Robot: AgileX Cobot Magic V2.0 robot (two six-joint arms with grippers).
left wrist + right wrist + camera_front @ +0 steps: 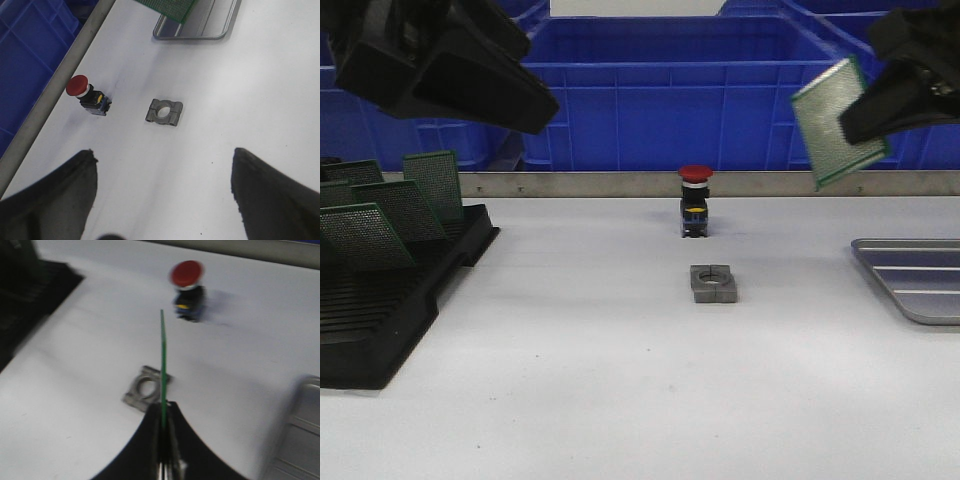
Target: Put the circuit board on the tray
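The right hand (pixel 865 115) pinched the circuit board (pixel 837 122) by one edge, high above the bench (pixel 620 380), short of the tray (pixel 918 277). The left hand (pixel 162 195) hung wide, empty. Such a thin edge grip might let the board swing or slip on descent.

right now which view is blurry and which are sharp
The right wrist view is blurred: the red push button, metal clamp block and tray look smeared, though the circuit board edge in the right gripper reads clearly. The front view is sharp on the table; the left wrist view is crisp.
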